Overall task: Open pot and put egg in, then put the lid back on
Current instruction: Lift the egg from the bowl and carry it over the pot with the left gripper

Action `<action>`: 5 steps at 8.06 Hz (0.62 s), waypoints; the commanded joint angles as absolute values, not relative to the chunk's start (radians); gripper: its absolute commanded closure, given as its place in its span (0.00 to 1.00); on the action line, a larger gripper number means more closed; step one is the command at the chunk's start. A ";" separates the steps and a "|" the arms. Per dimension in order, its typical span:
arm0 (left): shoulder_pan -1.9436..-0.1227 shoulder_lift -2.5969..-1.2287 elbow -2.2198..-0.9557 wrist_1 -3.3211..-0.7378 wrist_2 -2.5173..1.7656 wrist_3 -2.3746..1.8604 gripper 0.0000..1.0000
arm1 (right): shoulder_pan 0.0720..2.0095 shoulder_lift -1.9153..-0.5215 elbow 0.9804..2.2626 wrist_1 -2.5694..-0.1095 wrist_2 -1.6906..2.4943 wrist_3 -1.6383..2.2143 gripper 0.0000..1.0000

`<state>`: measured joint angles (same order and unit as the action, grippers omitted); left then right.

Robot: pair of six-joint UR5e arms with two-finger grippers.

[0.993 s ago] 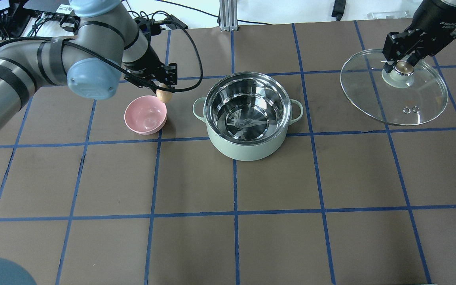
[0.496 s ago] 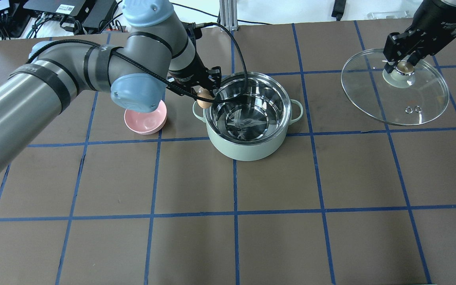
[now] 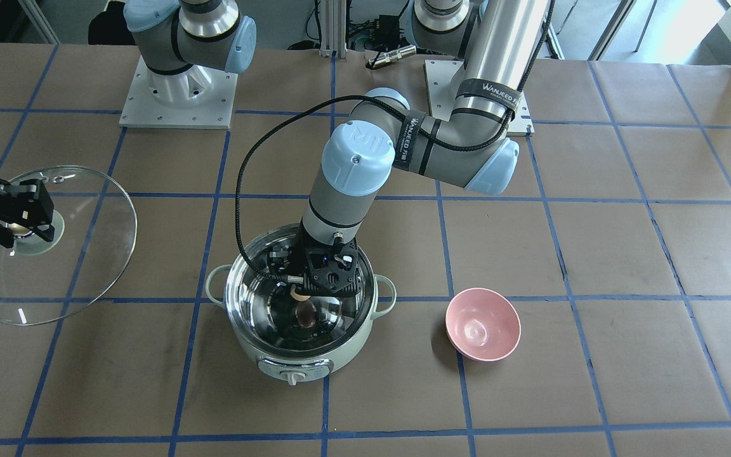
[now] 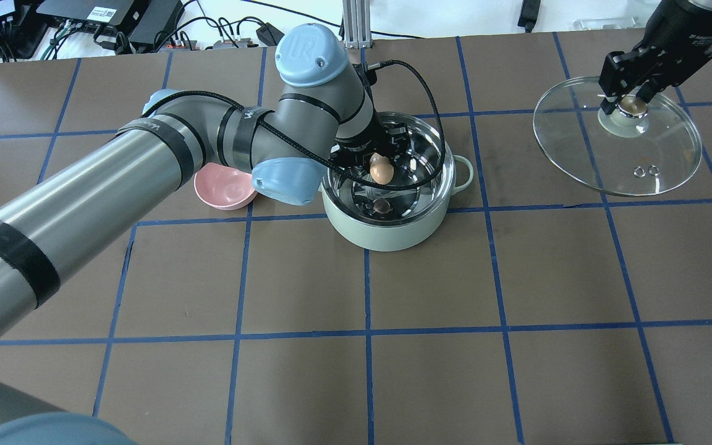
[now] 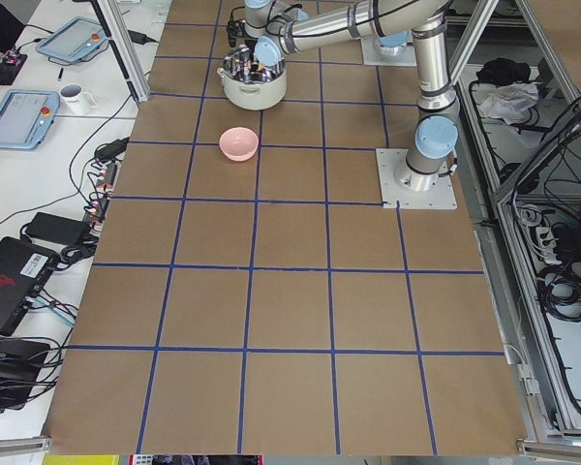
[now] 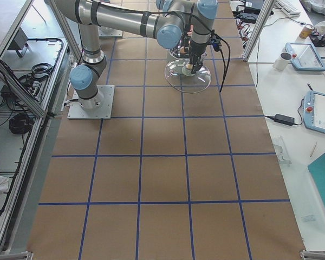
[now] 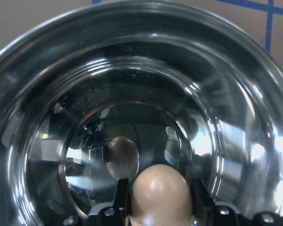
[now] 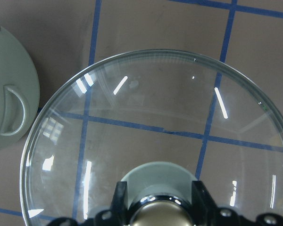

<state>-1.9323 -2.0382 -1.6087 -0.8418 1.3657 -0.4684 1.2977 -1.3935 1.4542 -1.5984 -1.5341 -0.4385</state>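
Note:
The mint-green pot [image 4: 387, 235] stands open at mid-table, its steel bowl [image 7: 236, 117] empty. My left gripper [image 4: 381, 163] is shut on the light-brown egg [image 4: 381, 168] and holds it inside the pot's rim, above the bowl's bottom. The egg also shows in the left wrist view [image 7: 160, 190], with its dark reflection below. My right gripper [image 4: 631, 102] is shut on the golden knob of the glass lid [image 4: 640, 161], held off to the pot's right. The lid fills the right wrist view [image 8: 155, 117], with the pot's handle [image 8: 12, 110] at the left edge.
An empty pink bowl [image 4: 223, 188] sits just left of the pot, partly under my left arm; it also shows in the front view [image 3: 483, 324]. The table is brown with blue tape lines. Cables and electronics lie beyond its far edge.
My left arm has carried the egg to the right, from beside the pink bowl to over the pot's rim and into its opening. The right arm and lid have hardly moved.

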 commanded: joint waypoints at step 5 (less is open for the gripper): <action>-1.940 -2.071 -1.620 -0.845 1.371 -0.466 0.57 | 1.298 -1.402 1.454 -1.597 -1.525 -0.426 1.00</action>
<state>-1.9396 -2.0713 -1.6192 -0.8448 1.3712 -0.4650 1.2977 -1.4002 1.4533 -1.5975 -1.5276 -0.4321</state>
